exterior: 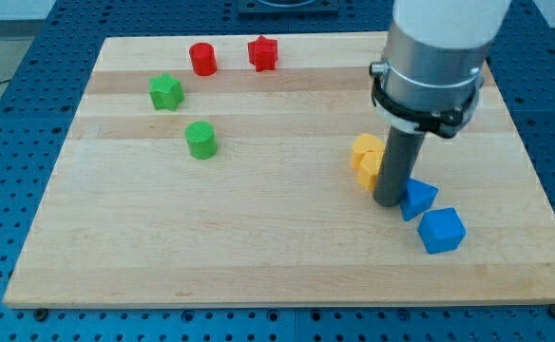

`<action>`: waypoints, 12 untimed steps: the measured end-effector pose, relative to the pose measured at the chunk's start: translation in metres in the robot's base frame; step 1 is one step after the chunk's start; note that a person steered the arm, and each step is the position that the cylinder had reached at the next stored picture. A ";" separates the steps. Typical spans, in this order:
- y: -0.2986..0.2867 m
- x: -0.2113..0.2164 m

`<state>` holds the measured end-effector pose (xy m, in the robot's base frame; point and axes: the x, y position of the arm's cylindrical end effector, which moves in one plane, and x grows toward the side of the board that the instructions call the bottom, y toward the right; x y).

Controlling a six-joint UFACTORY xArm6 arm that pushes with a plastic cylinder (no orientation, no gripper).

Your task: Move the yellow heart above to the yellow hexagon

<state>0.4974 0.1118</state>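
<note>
Two yellow blocks sit pressed together right of the board's middle. The upper-left one (363,150) and the lower one (370,170) overlap, and the rod hides part of them, so I cannot tell which is the heart and which the hexagon. My tip (388,203) is at the lower end of the dark rod, touching the right side of the lower yellow block. A blue block (417,199) lies right against the tip's right side.
A blue cube (441,231) lies at the lower right. A red cylinder (202,59) and a red star-like block (262,53) are at the top. A green star-like block (165,92) and a green cylinder (200,140) are at the left. The wooden board (258,237) lies on a blue perforated table.
</note>
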 end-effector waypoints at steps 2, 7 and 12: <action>0.013 -0.047; 0.000 -0.086; -0.093 -0.083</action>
<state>0.4139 0.0192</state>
